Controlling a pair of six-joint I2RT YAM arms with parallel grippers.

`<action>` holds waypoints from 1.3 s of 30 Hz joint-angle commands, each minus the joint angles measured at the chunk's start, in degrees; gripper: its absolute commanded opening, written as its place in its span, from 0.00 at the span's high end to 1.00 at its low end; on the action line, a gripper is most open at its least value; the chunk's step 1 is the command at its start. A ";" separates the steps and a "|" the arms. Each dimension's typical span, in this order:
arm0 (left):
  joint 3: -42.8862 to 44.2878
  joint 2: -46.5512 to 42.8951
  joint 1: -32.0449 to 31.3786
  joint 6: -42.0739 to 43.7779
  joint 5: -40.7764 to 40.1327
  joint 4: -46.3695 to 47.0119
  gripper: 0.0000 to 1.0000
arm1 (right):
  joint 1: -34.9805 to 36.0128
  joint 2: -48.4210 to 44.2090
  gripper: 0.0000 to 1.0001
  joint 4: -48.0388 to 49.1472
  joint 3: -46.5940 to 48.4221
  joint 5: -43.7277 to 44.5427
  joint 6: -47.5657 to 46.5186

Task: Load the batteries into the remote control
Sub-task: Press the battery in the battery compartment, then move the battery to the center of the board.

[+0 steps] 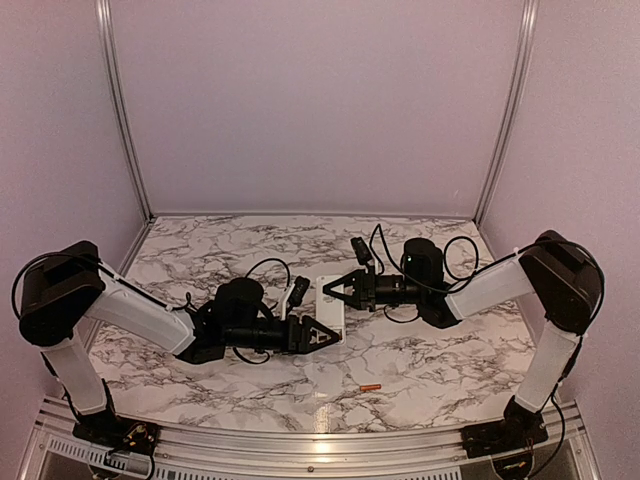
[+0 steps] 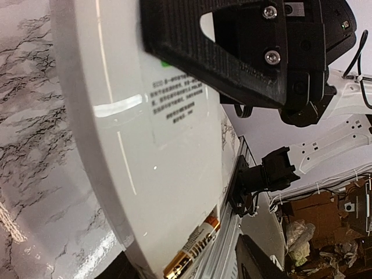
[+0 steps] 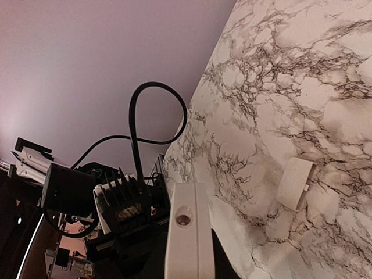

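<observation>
The white remote control [image 1: 331, 303] is held over the middle of the table, its plain back with a printed label filling the left wrist view [image 2: 145, 145]. The gold battery [image 2: 195, 249] lies in the open compartment at the remote's near end. The orange-red battery [image 1: 371, 387] lies on the table near the front. My right gripper [image 1: 333, 289] is shut on the remote's far end, which shows edge-on in the right wrist view [image 3: 185, 232]. My left gripper [image 1: 326, 335] is open, its jaws straddling the remote's near end with a gap on one side.
A small white battery cover [image 3: 294, 183] lies loose on the marble table [image 1: 420, 360]. Black cables loop behind the right arm [image 1: 440, 270]. An aluminium rail [image 1: 300, 440] runs along the front edge, and purple walls close in the back and sides.
</observation>
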 commanded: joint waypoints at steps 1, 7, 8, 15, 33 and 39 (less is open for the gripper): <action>2.10 1.96 0.30 -0.37 0.40 1.81 0.47 | 0.56 -1.61 1.00 1.60 1.12 0.45 0.18; 2.53 2.82 0.68 -0.97 -0.05 0.23 0.57 | 0.62 -1.88 1.00 1.60 1.21 0.34 0.19; 2.72 2.93 0.77 -0.92 -0.25 -0.72 0.60 | 0.68 -2.01 1.00 1.53 1.27 0.32 0.14; 1.95 3.75 1.25 -0.30 -0.78 -4.51 0.72 | 0.56 -2.99 1.00 1.07 1.62 0.13 -0.18; -0.97 -9.15 2.50 11.78 -1.89 -8.19 0.25 | -2.04 -5.48 1.00 0.55 -2.09 -0.13 -2.23; -2.17 -12.93 3.37 18.40 -1.53 -11.44 0.23 | -2.56 -7.47 1.00 0.07 -3.30 -0.01 -4.13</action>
